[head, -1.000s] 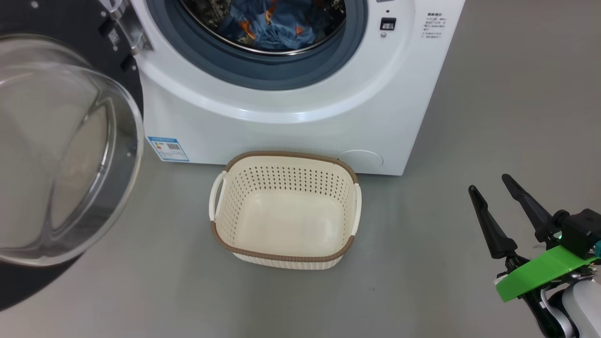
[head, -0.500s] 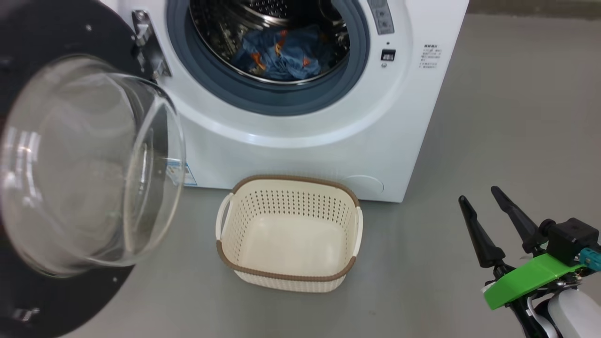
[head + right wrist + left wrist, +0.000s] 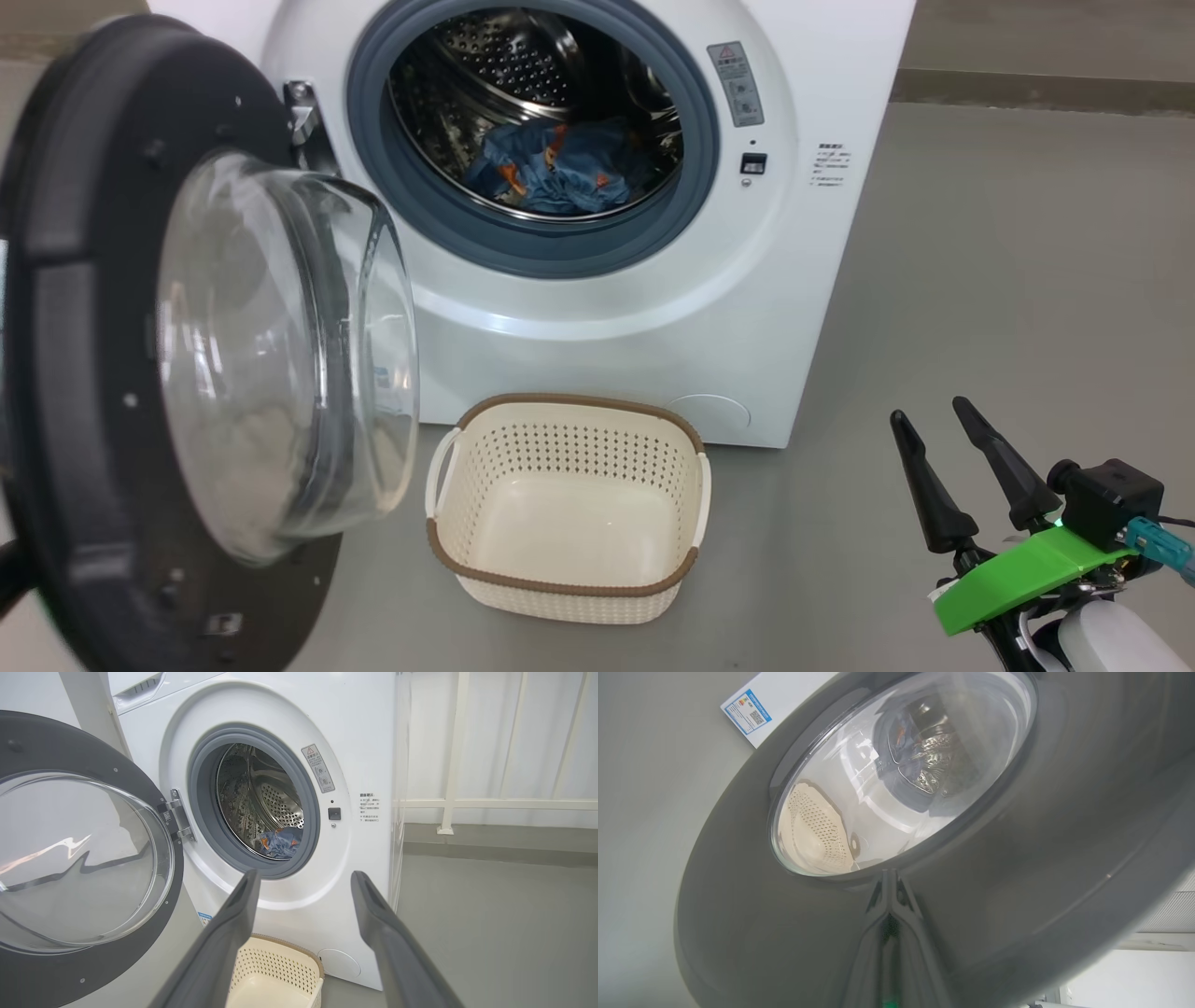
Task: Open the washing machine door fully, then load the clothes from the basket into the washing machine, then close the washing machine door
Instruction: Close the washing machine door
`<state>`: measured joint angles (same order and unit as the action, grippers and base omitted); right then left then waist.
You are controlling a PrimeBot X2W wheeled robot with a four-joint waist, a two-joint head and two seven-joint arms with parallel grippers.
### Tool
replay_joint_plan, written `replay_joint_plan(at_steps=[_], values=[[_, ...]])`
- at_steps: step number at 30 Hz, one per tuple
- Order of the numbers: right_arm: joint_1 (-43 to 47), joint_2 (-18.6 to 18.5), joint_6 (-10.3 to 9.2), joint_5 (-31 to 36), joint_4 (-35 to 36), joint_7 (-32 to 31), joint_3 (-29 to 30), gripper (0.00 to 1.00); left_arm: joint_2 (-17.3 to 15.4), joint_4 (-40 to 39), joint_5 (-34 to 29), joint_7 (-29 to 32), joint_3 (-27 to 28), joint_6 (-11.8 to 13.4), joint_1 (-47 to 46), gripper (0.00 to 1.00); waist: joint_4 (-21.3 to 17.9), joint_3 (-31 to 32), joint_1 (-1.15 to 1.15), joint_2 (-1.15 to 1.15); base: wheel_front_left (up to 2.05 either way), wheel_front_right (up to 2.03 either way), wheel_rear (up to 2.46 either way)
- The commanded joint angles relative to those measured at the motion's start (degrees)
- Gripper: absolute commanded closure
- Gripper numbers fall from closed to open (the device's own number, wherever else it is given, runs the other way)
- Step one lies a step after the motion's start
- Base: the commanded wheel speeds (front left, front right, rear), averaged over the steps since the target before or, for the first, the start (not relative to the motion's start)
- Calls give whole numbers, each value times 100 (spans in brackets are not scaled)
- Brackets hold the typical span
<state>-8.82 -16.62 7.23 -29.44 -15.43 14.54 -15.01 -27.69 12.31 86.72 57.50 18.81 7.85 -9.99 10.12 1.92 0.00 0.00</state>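
Standing open: washing machine door, clothes in drum

Right gripper hangs at lower right, fingers spread wide, holding nothing. Left wrist view adds the left gripper, fingers pressed together, tips at the door's black outer rim below the glass. Basket sits on the grey floor before the washing machine. Right wrist view adds a white railing beyond.

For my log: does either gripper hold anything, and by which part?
Nothing is held: right gripper open, empty; left gripper shut, its tips at the door rim.
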Motion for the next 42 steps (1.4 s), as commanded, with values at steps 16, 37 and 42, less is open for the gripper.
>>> replay_joint_plan(at_steps=[16, 37, 42], values=[[-20, 91, 25, -28, 146, 45, 21, 0, 398, -1235, 391, 190, -85, 637, -306, 100, -612, 49, 0, 0, 0, 0, 0], [-41, 112, 25, -30, 122, 46, 1, 0, 1097, -612, 361, -236, -481, 421, -1200, 100, -1559, 48, 0, 0, 0, 0, 0], [-59, 114, 25, -32, 116, 46, 6, 0, 1249, -432, 294, -446, -521, 385, -1436, 100, -1823, 16, 0, 0, 0, 0, 0]])
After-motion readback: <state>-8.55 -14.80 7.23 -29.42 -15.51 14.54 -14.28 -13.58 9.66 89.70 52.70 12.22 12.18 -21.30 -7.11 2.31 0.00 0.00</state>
